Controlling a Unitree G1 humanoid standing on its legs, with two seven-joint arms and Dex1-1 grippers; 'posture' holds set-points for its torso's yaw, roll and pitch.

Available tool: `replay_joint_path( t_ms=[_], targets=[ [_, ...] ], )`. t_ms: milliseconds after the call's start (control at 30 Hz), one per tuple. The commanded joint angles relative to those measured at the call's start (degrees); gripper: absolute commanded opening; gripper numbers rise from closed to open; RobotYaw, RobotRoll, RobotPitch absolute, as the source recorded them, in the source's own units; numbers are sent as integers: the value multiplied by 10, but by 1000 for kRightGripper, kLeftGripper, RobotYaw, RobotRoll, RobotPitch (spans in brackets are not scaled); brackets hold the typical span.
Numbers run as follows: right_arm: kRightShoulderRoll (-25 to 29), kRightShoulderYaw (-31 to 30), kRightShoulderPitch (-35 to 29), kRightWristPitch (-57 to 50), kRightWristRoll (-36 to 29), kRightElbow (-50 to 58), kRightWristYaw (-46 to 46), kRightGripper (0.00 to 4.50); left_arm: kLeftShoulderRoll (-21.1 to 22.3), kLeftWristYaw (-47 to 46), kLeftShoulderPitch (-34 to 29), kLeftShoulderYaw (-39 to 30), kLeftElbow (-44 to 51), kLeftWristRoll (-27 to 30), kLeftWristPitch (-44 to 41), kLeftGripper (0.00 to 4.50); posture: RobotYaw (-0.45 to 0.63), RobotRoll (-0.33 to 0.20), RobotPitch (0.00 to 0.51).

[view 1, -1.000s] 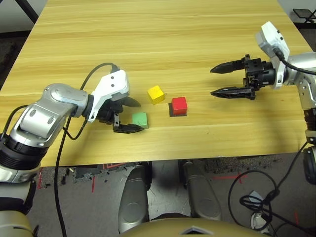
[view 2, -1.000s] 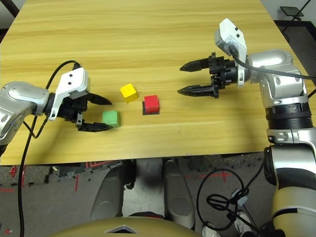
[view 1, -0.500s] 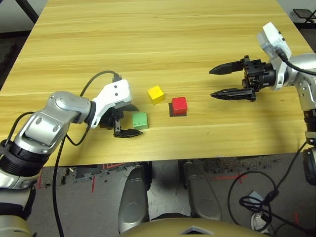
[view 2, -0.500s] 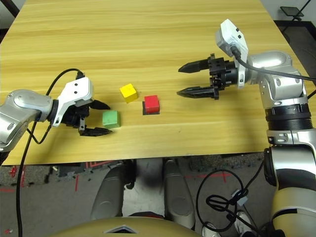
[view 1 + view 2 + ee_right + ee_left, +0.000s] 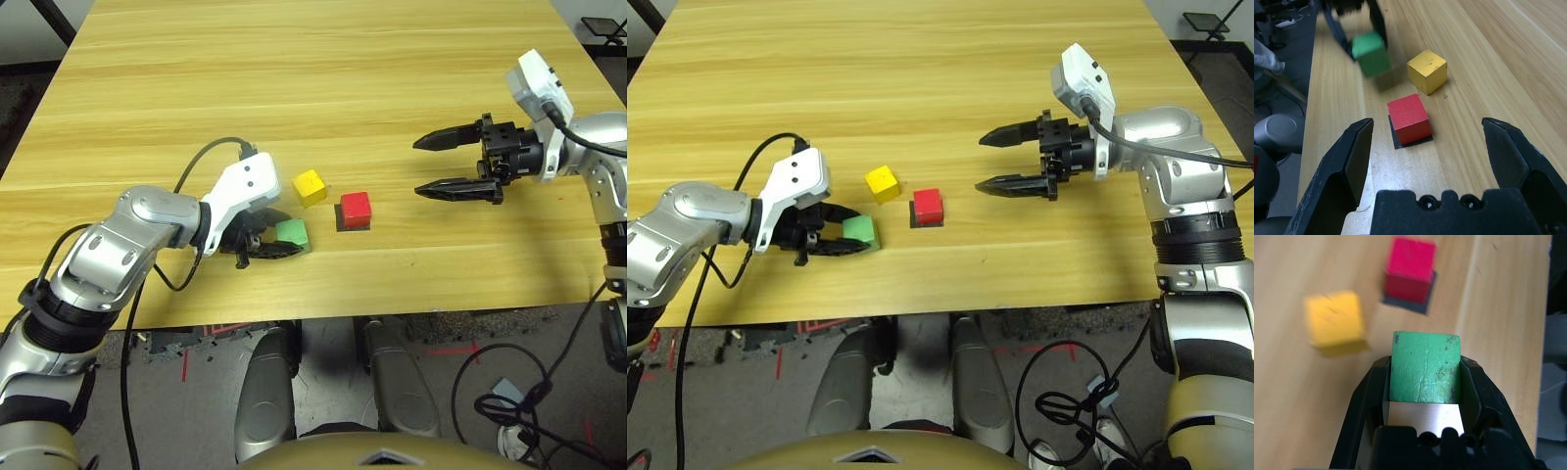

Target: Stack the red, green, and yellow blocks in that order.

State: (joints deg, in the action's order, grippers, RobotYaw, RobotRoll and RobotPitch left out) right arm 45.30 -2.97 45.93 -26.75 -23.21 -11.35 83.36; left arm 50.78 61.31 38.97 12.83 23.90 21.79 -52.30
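My left gripper (image 5: 278, 237) is shut on the green block (image 5: 291, 232), its two fingers pressing opposite sides of the green block (image 5: 1424, 367). The block is low over the table near the front edge, just left of the others. The red block (image 5: 355, 207) sits on a flat black square patch (image 5: 351, 224). The yellow block (image 5: 310, 186) lies just behind and left of the red block (image 5: 1408, 118). My right gripper (image 5: 417, 166) hovers open to the right of the red block, fingers pointing toward it, with nothing between them.
The wooden table (image 5: 323, 78) stretches wide behind the blocks. Its front edge (image 5: 333, 315) runs close below the left gripper. A black cable (image 5: 201, 157) loops off the left wrist.
The left gripper slid right around the green block and closed on it, and the block shifted a little to the right. The right gripper barely moved and stayed open.
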Motion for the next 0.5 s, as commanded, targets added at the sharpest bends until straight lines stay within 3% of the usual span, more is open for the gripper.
replay_joint_path(
  t_ms=[33,200,500],
  targets=[
    [1,6,-14,4,-4,9,-3,4500,19,28,57,11,-19,1,-9,2060,136,58,260],
    [1,9,-40,-2,-10,27,-13,4500,2,69,153,62,-91,-26,20,2060,116,78,258],
    [13,26,-95,-5,-26,68,-17,4500,-100,81,210,122,-180,-54,43,2060,45,81,264]
  ],
)
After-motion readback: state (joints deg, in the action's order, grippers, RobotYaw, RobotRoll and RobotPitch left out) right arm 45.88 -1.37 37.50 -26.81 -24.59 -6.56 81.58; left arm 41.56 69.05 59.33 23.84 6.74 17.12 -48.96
